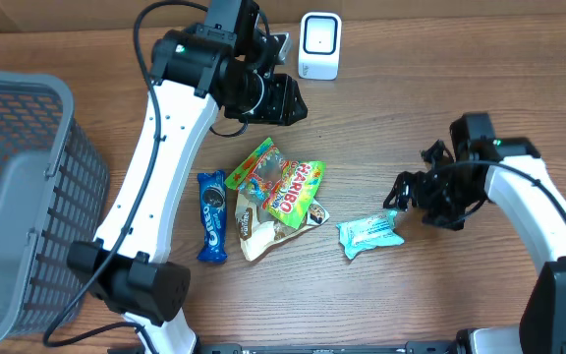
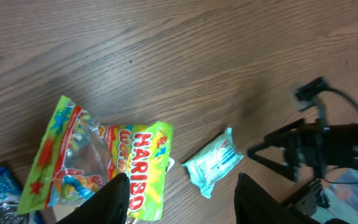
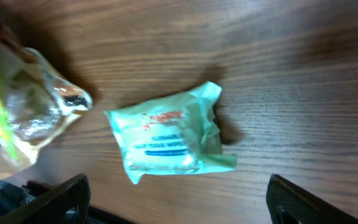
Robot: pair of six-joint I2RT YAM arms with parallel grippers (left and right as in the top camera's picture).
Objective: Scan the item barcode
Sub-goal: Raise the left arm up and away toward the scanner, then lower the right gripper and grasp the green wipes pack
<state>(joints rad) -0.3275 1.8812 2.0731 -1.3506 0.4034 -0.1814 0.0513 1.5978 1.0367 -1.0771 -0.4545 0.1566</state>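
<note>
The teal packet (image 1: 369, 234) lies loose on the desk (image 1: 411, 98); nothing gripped
My right fingers (image 1: 399, 190) gape wide just beside it, right of the desk's middle; my left fingers (image 1: 285, 98), partly open, hold nothing near the scanner (image 1: 319, 44) at the back edge.

Teal wipes packet (image 1: 369, 234), blue Oreo pack (image 1: 211, 218), green-yellow Haribo bag (image 1: 293, 192), grey basket (image 1: 28, 88)

HARIBO gummy bag (image 1: 293, 192), OREO blue pack (image 1: 211, 216)
</note>
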